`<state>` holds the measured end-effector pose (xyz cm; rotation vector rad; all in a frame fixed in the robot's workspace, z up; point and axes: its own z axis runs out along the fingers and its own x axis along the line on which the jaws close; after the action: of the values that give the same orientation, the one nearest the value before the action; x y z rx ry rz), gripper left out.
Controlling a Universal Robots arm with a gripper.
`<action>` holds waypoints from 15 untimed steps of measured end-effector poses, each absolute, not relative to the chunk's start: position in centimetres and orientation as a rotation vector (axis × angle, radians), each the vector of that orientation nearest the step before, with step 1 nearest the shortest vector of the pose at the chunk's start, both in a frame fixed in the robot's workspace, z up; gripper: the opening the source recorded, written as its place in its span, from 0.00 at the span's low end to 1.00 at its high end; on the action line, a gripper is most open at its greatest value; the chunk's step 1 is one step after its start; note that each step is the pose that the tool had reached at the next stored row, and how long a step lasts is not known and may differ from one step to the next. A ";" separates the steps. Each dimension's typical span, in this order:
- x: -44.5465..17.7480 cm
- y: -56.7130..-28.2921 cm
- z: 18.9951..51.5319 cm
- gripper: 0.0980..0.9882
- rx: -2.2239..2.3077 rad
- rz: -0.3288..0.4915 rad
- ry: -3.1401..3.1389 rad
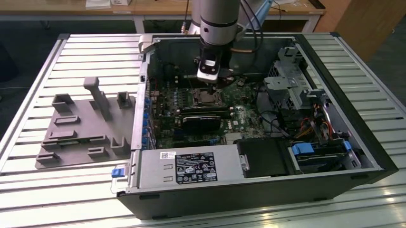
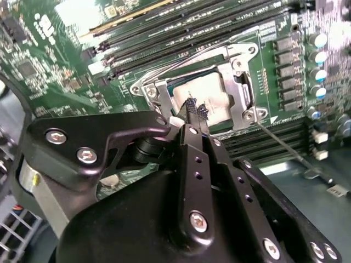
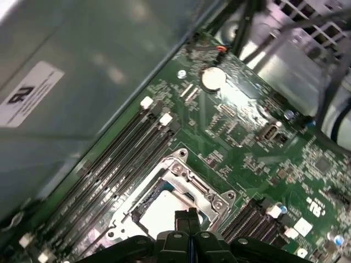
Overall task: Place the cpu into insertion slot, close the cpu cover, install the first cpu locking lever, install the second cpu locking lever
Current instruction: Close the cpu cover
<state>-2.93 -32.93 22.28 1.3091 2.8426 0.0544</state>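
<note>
Over the socket inside the open black computer case (image 1: pixel 254 194), we see the arm's black two-finger gripper (image 1: pixel 216 84) (image 2: pixel 196 108) (image 3: pixel 186 215); its fingers are pinched narrow, tips nearly together, nothing between them; the small flat square silvery-grey cpu (image 2: pixel 213 92) (image 3: pixel 159 215) sits in the dark square insertion slot (image 1: pixel 206 97), right under the tips; we cannot tell if they touch; the thin silvery square cpu cover (image 2: pixel 242 87) lies down around it, chip top showing through the cut-out; a thin metal lever rod (image 2: pixel 290 152) juts from the socket corner across the black memory slots (image 2: pixel 236 143); green circuit board (image 2: pixel 60 60) all around.
</note>
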 end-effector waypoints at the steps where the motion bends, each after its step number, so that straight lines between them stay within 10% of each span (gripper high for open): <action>1: -2.9 -32.9 22.3 0.00 1.283 0.055 2.855; 15: -2.9 -32.9 22.2 0.00 0.945 0.057 2.988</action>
<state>-2.93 -32.93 22.25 0.9453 2.9875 0.0566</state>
